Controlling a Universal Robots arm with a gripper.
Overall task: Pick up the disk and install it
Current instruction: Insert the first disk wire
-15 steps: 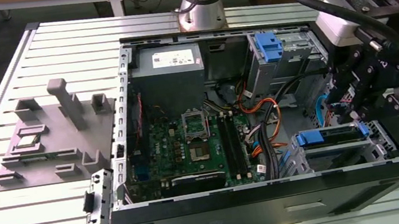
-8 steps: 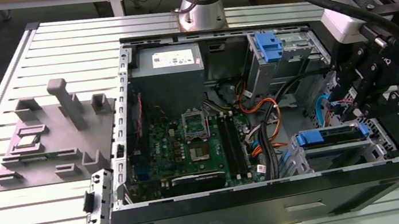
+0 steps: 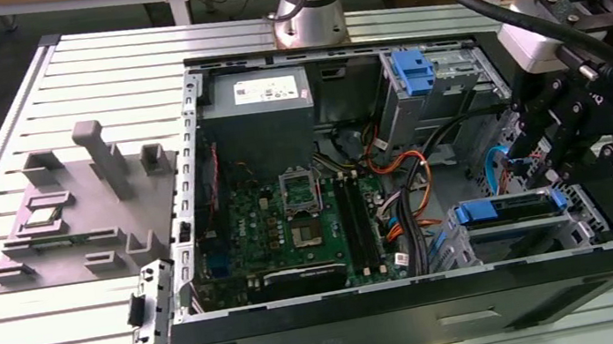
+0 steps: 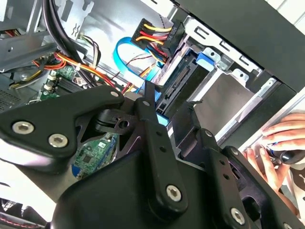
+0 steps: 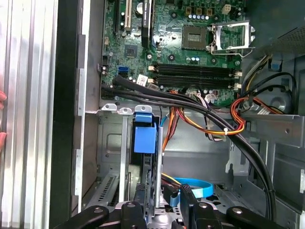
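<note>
The disk (image 3: 509, 208) sits in the drive cage at the case's front corner, on the exterior view's right, with its blue carrier frame showing. My gripper (image 3: 554, 175) hangs just above it. In both wrist views the disk (image 4: 177, 90) (image 5: 144, 139) is edge-on between metal rails, its blue tab facing the camera. The black fingers (image 4: 149, 95) are above and to one side of the disk with a gap between them, so the gripper (image 4: 170, 102) (image 5: 159, 205) is open and holds nothing.
The open tower case (image 3: 419, 304) lies on a slatted metal table. A bundle of orange, red and black cables (image 5: 224, 126) and a blue flat cable (image 5: 193, 183) run close beside the cage. A taller blue bracket (image 3: 413, 69) stands at the back. A person's hand (image 4: 279, 148) rests just outside the case.
</note>
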